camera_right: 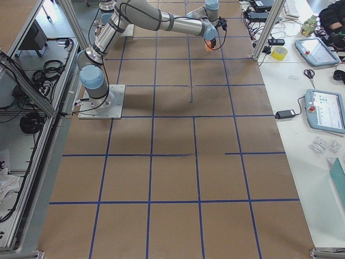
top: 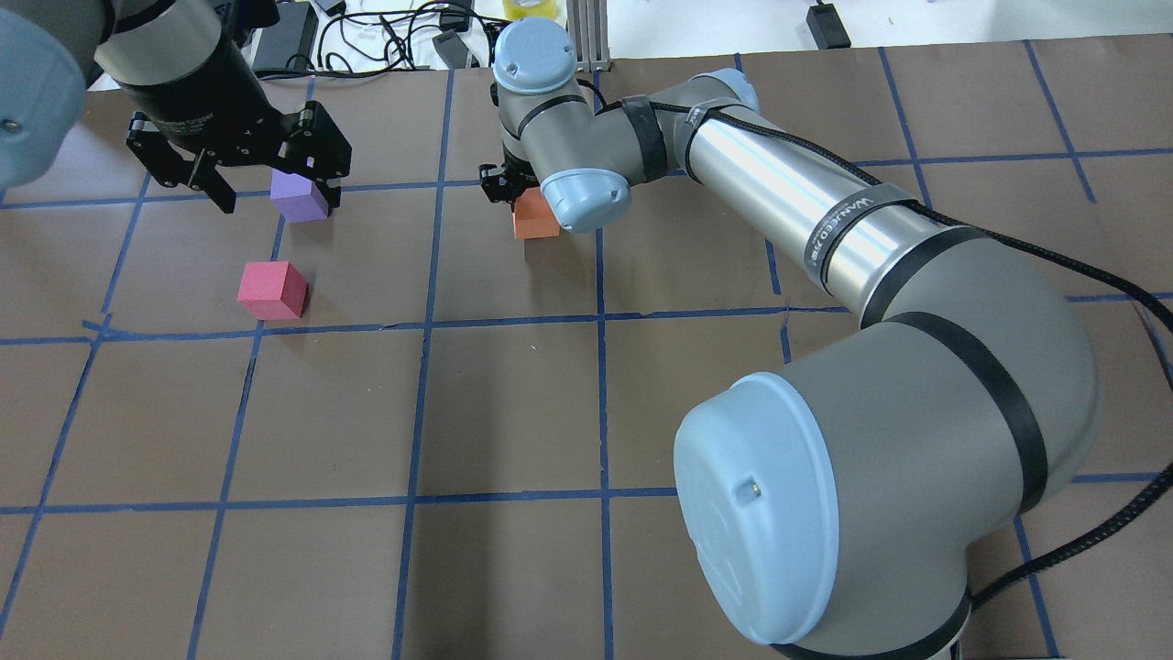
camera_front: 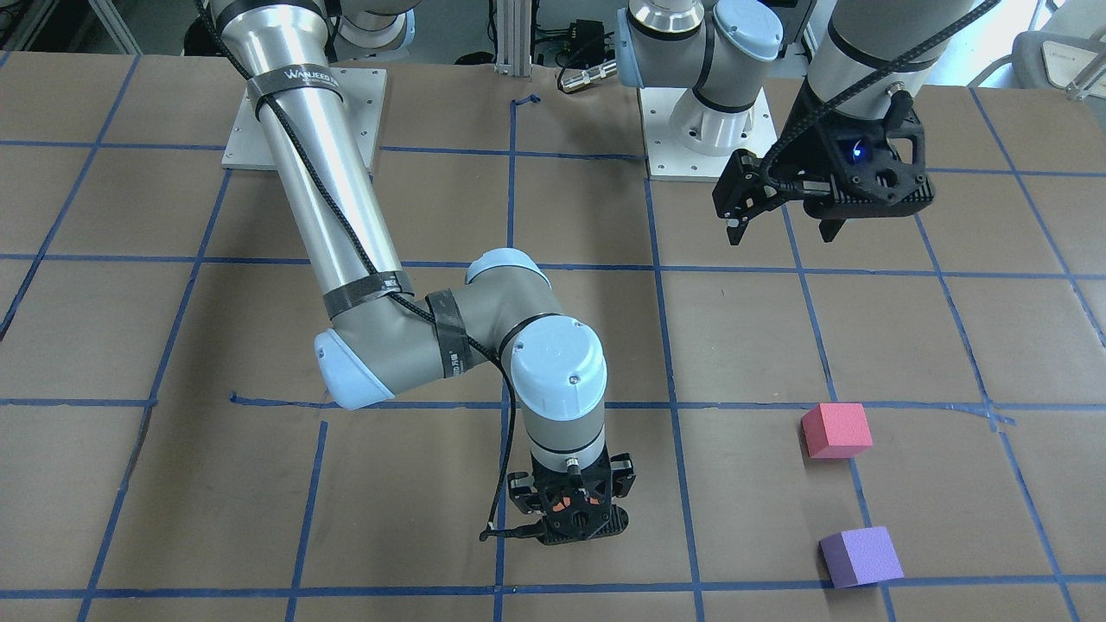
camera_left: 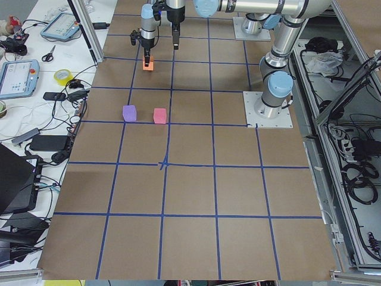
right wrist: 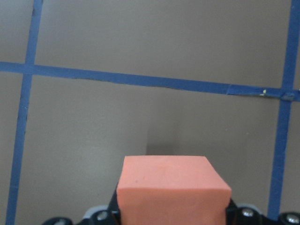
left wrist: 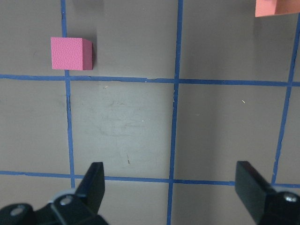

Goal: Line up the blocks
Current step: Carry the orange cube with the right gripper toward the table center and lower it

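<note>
My right gripper is shut on the orange block, which fills the bottom of the right wrist view just above the brown table. The pinkish-red block and the purple block sit on the table on my left side, a short gap apart. They also show in the overhead view, pinkish-red and purple. My left gripper is open and empty, raised above the table nearer my base than the pinkish-red block. The left wrist view shows its fingers spread wide, with the pinkish-red block ahead.
Blue tape lines divide the brown table into squares. The right arm's elbow is raised high over the table's right side. The two arm base plates stand at my edge. Cables and devices lie beyond the far edge.
</note>
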Motion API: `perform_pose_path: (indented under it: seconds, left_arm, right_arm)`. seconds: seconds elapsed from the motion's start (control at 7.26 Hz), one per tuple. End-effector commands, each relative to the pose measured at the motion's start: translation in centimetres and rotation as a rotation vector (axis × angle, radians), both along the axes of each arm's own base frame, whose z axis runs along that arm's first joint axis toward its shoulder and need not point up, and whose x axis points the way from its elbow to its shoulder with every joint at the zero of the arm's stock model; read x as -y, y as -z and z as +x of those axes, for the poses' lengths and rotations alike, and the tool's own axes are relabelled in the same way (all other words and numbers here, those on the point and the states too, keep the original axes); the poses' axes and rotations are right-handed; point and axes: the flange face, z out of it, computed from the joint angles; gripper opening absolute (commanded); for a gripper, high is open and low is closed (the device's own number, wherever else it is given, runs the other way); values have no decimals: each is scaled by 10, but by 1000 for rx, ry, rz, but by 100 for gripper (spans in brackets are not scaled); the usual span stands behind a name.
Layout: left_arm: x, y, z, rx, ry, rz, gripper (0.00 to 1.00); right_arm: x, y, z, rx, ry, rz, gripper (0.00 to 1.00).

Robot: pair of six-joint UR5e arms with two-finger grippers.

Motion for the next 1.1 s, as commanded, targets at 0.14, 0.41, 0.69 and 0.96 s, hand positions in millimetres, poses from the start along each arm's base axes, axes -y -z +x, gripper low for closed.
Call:
perform_pose_path:
  seconds: [0.14, 0.41, 0.69, 0.96]
  left_arm:
    - [-1, 1, 1, 1, -1, 3, 100]
    - [-1, 1, 0, 1, 0, 5, 100]
    - [-1, 3, 1, 3, 2, 8, 100]
    - [0, 3, 1, 3, 2, 6, 100]
  right_arm:
    - [-15, 11, 22, 7, 30, 17, 42]
    - [-16, 12, 23, 3, 26, 19, 60]
    - [-15, 11, 22, 2, 22, 16, 65]
    - [-14, 12, 22, 1, 17, 15, 72]
